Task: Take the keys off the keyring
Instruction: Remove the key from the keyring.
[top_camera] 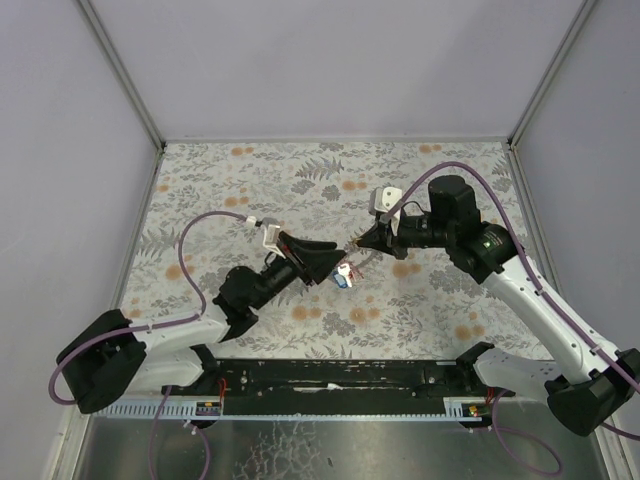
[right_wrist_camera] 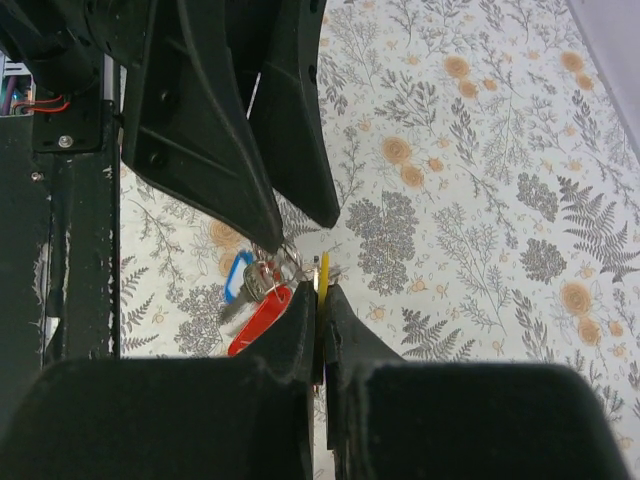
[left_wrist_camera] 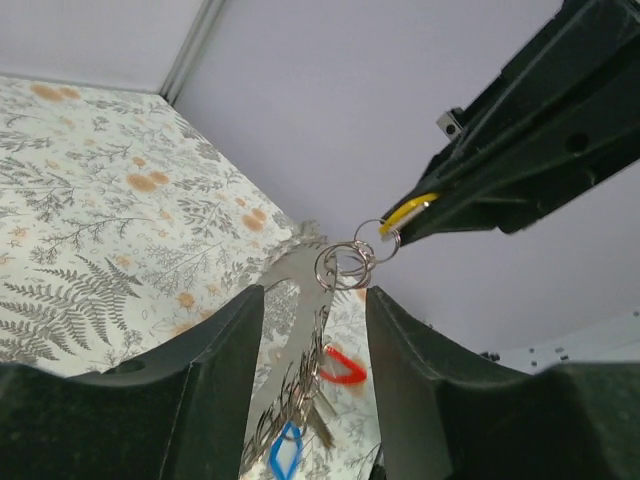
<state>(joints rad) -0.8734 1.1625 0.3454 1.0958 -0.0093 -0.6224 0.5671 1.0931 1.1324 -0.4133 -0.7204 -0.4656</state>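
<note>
The keyring [left_wrist_camera: 287,335], a flat grey ring with a ridged edge, hangs edge-on between the spread fingers of my left gripper [left_wrist_camera: 315,300]; whether they touch it I cannot tell. Small wire rings [left_wrist_camera: 345,265] link it to a yellow key [left_wrist_camera: 405,212], and my right gripper [right_wrist_camera: 322,295] is shut on that yellow key [right_wrist_camera: 323,270]. A red tag [left_wrist_camera: 345,368] and a blue tag [left_wrist_camera: 285,452] dangle below the ring. In the top view both grippers meet above mid-table: left gripper [top_camera: 335,262], right gripper [top_camera: 362,243], with the keys [top_camera: 345,276] beneath them.
A floral-print cloth [top_camera: 300,180] covers the table, about a gripper's length under the keys. Grey walls with metal corner posts [top_camera: 130,80] enclose three sides. A black rail [top_camera: 340,375] with the arm bases runs along the near edge.
</note>
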